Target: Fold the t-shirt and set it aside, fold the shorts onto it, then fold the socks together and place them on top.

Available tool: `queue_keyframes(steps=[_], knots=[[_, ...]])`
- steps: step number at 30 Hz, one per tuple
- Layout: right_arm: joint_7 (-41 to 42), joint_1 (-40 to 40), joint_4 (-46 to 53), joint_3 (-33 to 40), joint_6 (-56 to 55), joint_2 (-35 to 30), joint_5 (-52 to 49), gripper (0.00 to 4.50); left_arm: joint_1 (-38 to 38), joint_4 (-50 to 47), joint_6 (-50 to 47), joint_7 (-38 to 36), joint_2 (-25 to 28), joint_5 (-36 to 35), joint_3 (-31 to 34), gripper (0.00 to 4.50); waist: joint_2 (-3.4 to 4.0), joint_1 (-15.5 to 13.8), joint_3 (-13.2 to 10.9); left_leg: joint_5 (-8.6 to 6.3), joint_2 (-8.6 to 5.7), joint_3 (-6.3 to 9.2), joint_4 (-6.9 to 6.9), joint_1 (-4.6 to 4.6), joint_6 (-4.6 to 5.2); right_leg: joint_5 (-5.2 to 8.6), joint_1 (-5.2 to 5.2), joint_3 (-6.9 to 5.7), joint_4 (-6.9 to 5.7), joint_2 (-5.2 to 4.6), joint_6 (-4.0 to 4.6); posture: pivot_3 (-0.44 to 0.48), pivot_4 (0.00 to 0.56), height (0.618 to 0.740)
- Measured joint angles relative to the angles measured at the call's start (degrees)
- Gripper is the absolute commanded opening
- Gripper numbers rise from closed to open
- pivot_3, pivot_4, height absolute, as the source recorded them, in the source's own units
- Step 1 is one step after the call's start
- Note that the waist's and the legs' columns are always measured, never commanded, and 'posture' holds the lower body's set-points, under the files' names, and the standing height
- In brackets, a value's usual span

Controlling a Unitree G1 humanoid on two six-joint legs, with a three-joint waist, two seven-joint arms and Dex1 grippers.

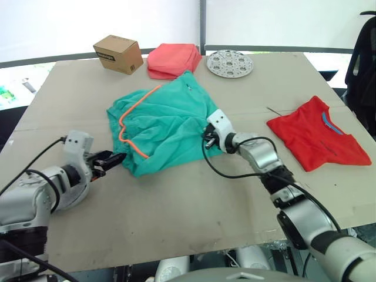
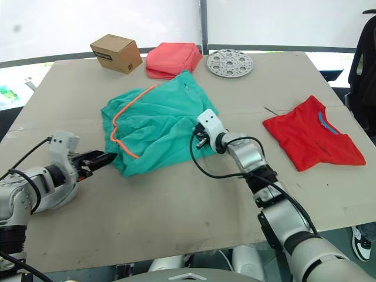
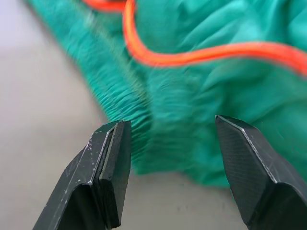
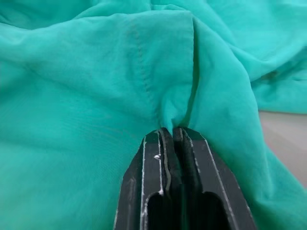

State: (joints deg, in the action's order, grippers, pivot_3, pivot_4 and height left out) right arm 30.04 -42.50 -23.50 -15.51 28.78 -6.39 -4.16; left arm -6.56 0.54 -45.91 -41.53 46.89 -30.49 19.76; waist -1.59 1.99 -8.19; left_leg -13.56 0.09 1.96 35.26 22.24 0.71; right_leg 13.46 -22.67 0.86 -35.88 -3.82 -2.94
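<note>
The teal shorts (image 1: pixel 167 117) lie crumpled mid-table, their orange drawstring (image 1: pixel 126 126) looping along the left side. My left gripper (image 1: pixel 113 159) is open at the shorts' near-left corner, and the gathered waistband (image 3: pixel 144 115) lies just beyond its fingertips. My right gripper (image 1: pixel 207 140) is shut on a pinched fold of the shorts (image 4: pixel 158 72) at their right edge. The red t-shirt (image 1: pixel 317 134) lies folded at the right of the table, blue neck label up. The socks are partly hidden under my left arm.
At the back of the table stand a cardboard box (image 1: pixel 118 54), a folded coral-pink cloth (image 1: pixel 173 60) and a round perforated metal disc (image 1: pixel 230 63). A black chair (image 1: pixel 365 59) stands past the right edge. Bare tabletop (image 1: pixel 176 211) stretches in front of the shorts.
</note>
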Motion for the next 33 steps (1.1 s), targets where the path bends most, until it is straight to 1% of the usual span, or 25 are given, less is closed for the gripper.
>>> queue_keyframes(steps=[3, 5, 7, 8, 10, 14, 17, 18, 19, 21, 22, 23, 24, 25, 26, 27, 28, 31, 33], knots=[[-0.35, 4.72, 9.77, 1.21, 3.28, -3.37, -0.19, 0.00, -0.44, -1.05, 0.15, -1.50, -0.06, 0.28, -2.82, 2.20, 0.03, 0.00, 0.00, 0.00, 0.00, 0.00, -0.01, -0.03, 0.00, 0.00, 0.01, 0.02, -0.01, -0.04, 0.01, 0.000, 0.150, 0.740], [-0.75, 7.57, 15.56, 2.77, 5.59, -4.68, -0.65, 0.00, -1.60, -0.76, -0.20, -1.83, -0.85, 0.13, -3.93, 1.21, 0.01, 0.00, 0.01, 0.00, 0.00, 0.00, -0.01, -0.04, 0.00, 0.01, 0.01, 0.02, -0.01, -0.03, 0.01, 0.000, 0.150, 0.740], [-1.52, 9.21, 19.83, 4.51, 7.81, -5.60, -1.28, 0.00, -3.35, -0.37, -1.61, -2.61, -1.46, -0.38, -5.33, 0.12, -0.04, 0.01, 0.04, 0.00, 0.00, -0.01, -0.01, -0.03, 0.01, 0.00, 0.01, 0.01, -0.01, -0.01, 0.01, 0.000, 0.150, 0.740], [-1.87, 9.87, 21.69, 5.54, 8.69, -5.98, -1.69, 0.00, -4.21, -0.15, -2.37, -3.05, -1.55, -0.76, -6.00, 0.05, -0.06, 0.01, 0.06, 0.00, 0.00, -0.01, 0.00, -0.02, 0.01, 0.00, 0.01, 0.01, 0.00, 0.00, 0.01, 0.000, 0.150, 0.740], [-3.25, 11.63, 25.69, 8.87, 10.37, -6.68, -2.94, 0.00, -5.93, 0.43, -3.43, -3.97, -1.61, -1.13, -7.37, 0.05, -0.10, -0.04, 0.08, 0.00, 0.00, -0.01, 0.00, -0.01, 0.01, 0.00, 0.01, 0.00, 0.01, 0.04, 0.01, 0.000, 0.150, 0.740], [-6.42, 14.25, 29.71, 13.48, 12.84, -7.82, -3.41, 0.00, -7.50, 2.67, -3.35, -4.54, -1.64, -0.37, -8.66, 0.05, -0.15, 0.02, 0.12, 0.00, 0.00, -0.05, -0.01, -0.02, 0.02, 0.01, 0.02, 0.03, 0.00, 0.24, 0.01, 0.000, 0.150, 0.740], [-6.30, 16.29, 33.39, 15.01, 16.70, -8.04, -5.58, 0.00, -9.05, 4.77, -2.61, -3.66, -2.63, -0.17, -7.94, 0.05, -0.16, 0.00, 0.12, 0.01, 0.02, -0.05, -0.01, -0.04, 0.02, 0.01, 0.04, 0.02, -0.01, 0.32, 0.00, 0.000, 0.150, 0.740], [-5.69, 17.55, 35.40, 14.62, 18.85, -8.07, -6.80, 0.00, -9.40, 4.80, -4.02, -3.30, -4.12, -1.82, -6.21, 0.05, -0.21, 0.09, 0.15, 0.01, 0.04, -0.07, 0.00, -0.03, 0.02, 0.01, 0.05, 0.04, -0.01, 0.35, -0.01, 0.000, 0.150, 0.740], [-5.57, 17.75, 35.76, 14.23, 19.64, -8.05, -7.14, 0.00, -9.43, 4.60, -4.72, -3.28, -4.48, -2.67, -6.03, 0.05, -0.20, 0.13, 0.15, 0.00, 0.04, -0.08, 0.02, -0.03, 0.02, 0.01, 0.05, 0.05, -0.01, 0.35, -0.01, 0.000, 0.150, 0.740], [-5.41, 18.42, 36.58, 13.36, 21.43, -8.10, -7.75, 0.67, -9.25, 2.80, -8.23, -3.70, -5.70, -6.24, -4.57, 0.00, -0.22, 0.16, 0.16, 0.01, 0.03, -0.10, 0.05, -0.01, 0.03, 0.00, 0.05, 0.05, -0.01, 0.36, -0.02, 0.000, 0.150, 0.740], [-5.33, 18.54, 36.62, 13.00, 22.47, -8.07, -8.14, 0.94, -8.85, 1.26, -10.03, -4.26, -5.75, -8.27, -4.17, 0.33, -0.24, 0.15, 0.16, 0.01, 0.04, -0.09, 0.07, 0.00, 0.03, 0.00, 0.05, 0.04, -0.01, 0.36, -0.02, 0.000, 0.150, 0.740], [-5.04, 18.71, 36.84, 12.71, 23.59, -8.16, -8.82, 1.33, -8.09, -1.22, -12.45, -5.39, -5.58, -10.89, -3.86, 0.68, -0.23, 0.17, 0.16, 0.01, 0.04, -0.09, 0.08, 0.01, 0.03, 0.00, 0.05, 0.05, -0.01, 0.36, -0.02, 0.000, 0.150, 0.740], [-4.62, 18.95, 37.19, 12.37, 24.47, -8.31, -9.40, 1.95, -7.54, -3.50, -14.23, -6.27, -5.52, -12.93, -3.87, 1.08, -0.22, 0.18, 0.15, 0.00, 0.04, -0.09, 0.08, 0.00, 0.03, 0.01, 0.07, 0.06, -0.01, 0.35, -0.02, 0.000, 0.150, 0.740], [-3.68, 19.53, 38.69, 11.51, 26.00, -8.78, -10.54, 2.55, -6.71, -6.71, -16.00, -6.39, -5.52, -14.84, -3.84, 1.66, -0.21, 0.17, 0.15, 0.00, 0.04, -0.08, 0.08, -0.01, 0.03, 0.01, 0.07, 0.05, -0.01, 0.36, -0.02, 0.000, 0.150, 0.740], [-3.11, 19.82, 39.54, 11.06, 26.61, -9.11, -11.28, 2.85, -6.34, -7.71, -16.34, -6.23, -5.52, -15.19, -3.92, 1.93, -0.19, 0.16, 0.14, 0.00, 0.04, -0.08, 0.07, -0.03, 0.03, 0.01, 0.08, 0.05, -0.02, 0.36, -0.02, 0.000, 0.150, 0.740], [-2.45, 20.14, 40.99, 10.77, 27.60, -9.57, -12.25, 3.26, -5.78, -9.20, -16.33, -5.56, -5.67, -15.19, -4.01, 2.36, -0.18, 0.13, 0.13, 0.00, 0.04, -0.08, 0.07, -0.03, 0.03, 0.01, 0.09, 0.05, -0.02, 0.36, -0.02, 0.000, 0.150, 0.740], [-1.70, 20.36, 42.73, 10.70, 28.68, -10.41, -13.34, 3.31, -4.94, -11.09, -16.49, -4.70, -6.18, -15.31, -4.25, 2.81, -0.17, 0.07, 0.12, 0.00, 0.04, -0.08, 0.09, -0.04, 0.03, 0.01, 0.12, 0.06, -0.01, 0.36, -0.02, 0.000, 0.150, 0.740], [-1.67, 19.08, 45.17, 11.62, 29.97, -13.13, -14.49, 3.31, -2.53, -17.39, -17.92, -1.98, -8.57, -16.56, -6.05, 2.81, -0.18, -0.03, 0.13, 0.00, 0.03, -0.09, 0.15, -0.04, 0.03, 0.01, 0.18, 0.06, 0.01, 0.35, -0.02, 0.000, 0.150, 0.740], [-3.12, 15.97, 45.11, 12.59, 30.47, -15.11, -13.83, 3.31, -0.64, -20.53, -18.67, 1.02, -11.92, -16.87, -8.45, 2.81, -0.13, -0.15, 0.10, 0.01, 0.00, -0.12, 0.18, -0.09, 0.05, 0.01, 0.22, 0.10, 0.02, 0.33, -0.01, 0.000, 0.150, 0.740]])
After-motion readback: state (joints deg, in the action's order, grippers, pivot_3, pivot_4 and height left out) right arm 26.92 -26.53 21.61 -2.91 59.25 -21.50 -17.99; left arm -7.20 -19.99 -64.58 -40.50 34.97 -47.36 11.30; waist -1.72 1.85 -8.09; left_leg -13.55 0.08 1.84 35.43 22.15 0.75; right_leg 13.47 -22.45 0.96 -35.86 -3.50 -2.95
